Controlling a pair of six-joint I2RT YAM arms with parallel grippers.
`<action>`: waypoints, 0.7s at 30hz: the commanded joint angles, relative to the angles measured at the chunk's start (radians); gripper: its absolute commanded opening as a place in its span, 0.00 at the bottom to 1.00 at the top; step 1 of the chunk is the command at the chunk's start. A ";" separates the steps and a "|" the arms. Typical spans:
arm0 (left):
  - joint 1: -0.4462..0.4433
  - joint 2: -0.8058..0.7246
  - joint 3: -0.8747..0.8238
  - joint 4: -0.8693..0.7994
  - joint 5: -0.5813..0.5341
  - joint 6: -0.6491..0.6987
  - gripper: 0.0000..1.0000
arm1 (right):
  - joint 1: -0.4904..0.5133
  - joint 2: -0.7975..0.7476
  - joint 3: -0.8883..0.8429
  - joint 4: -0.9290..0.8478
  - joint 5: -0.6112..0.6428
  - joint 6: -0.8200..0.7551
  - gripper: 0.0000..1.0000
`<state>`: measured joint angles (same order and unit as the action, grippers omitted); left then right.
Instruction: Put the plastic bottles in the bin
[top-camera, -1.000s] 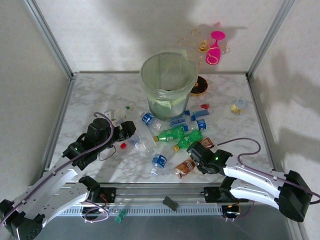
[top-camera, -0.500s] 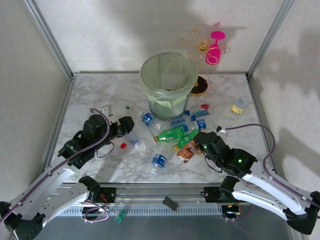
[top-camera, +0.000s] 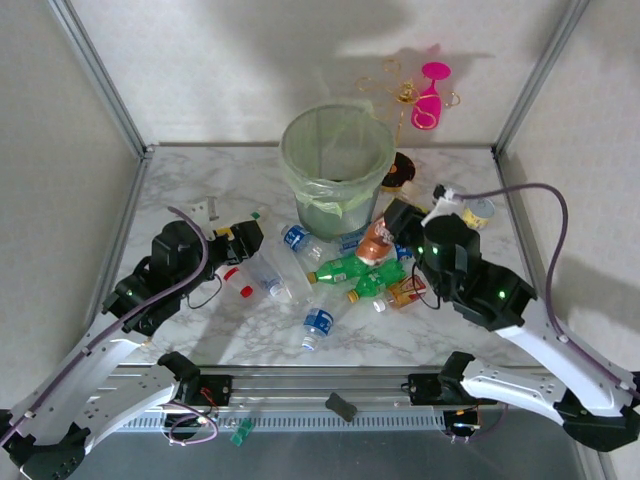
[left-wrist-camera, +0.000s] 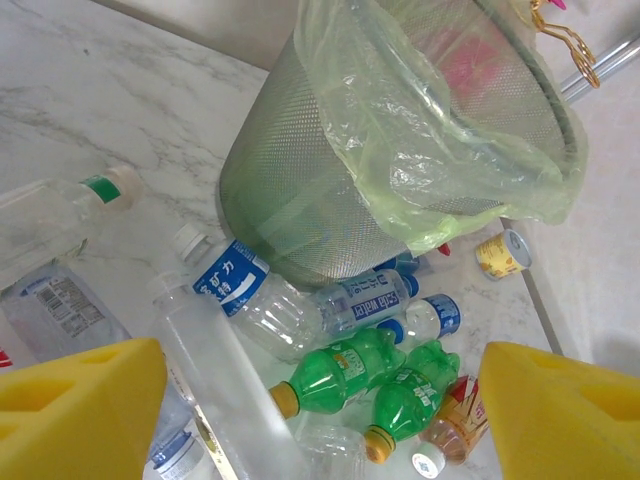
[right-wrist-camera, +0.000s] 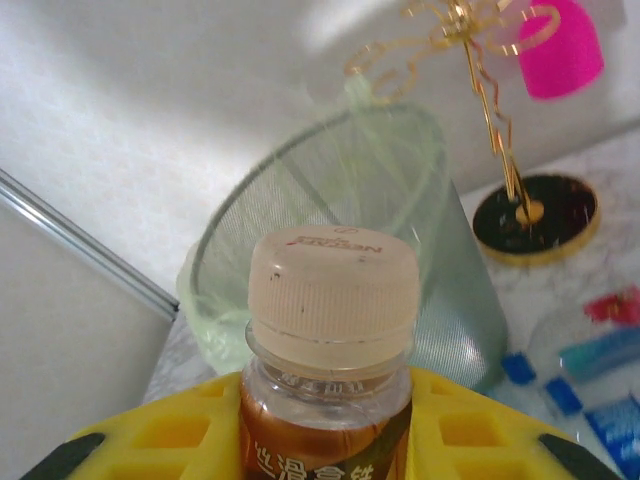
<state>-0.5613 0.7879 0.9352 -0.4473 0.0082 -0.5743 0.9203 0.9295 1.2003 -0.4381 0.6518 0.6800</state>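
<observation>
So the brown-labelled bottle (top-camera: 376, 240) is up off the table (top-camera: 200, 185), standing upright in the right gripper (top-camera: 388, 232), whose yellow pads are squeezed tight on it just below the neck. In the right wrist view its beige cap (right-wrist-camera: 333, 290) pokes up above the pads, with the bin (right-wrist-camera: 330, 170) right behind it. From the top the bottle hangs near the bin's right side, close to the wall but not over the opening. The bin (top-camera: 300, 175) itself sits toward the far edge of the table, roughly midway across, green liner folded over the rim. The rest of the bottles are a messy heap on the marble just in front of it: two green bottles (top-camera: 345, 267) with yellow caps lying side by side, a few blue-labelled bottles (left-wrist-camera: 240, 290) tucked right against the bin's foot, and one more blue-labelled bottle (top-camera: 318, 325) lying off on its own nearer the near edge. The left gripper (top-camera: 245, 240) hovers at the left side of the heap, jaws wide apart with nothing between them, aimed toward the pile. Further out, a yellow can (top-camera: 483, 208) stands near the right edge, and a pink wine glass (top-camera: 430, 95) hangs on a gold wire stand (top-camera: 400, 90) behind the bin.
</observation>
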 joint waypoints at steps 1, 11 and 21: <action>-0.005 -0.019 0.035 0.009 0.031 0.041 0.81 | -0.058 0.086 0.108 0.112 0.012 -0.219 0.13; -0.007 -0.026 0.056 0.000 0.050 0.082 0.81 | -0.346 0.388 0.398 0.229 -0.270 -0.284 0.10; -0.005 -0.032 0.073 -0.033 0.049 0.109 0.82 | -0.422 0.850 0.903 0.004 -0.403 -0.411 0.05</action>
<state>-0.5613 0.7681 0.9752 -0.4576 0.0452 -0.4950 0.4980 1.6962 1.9835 -0.3283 0.3077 0.3397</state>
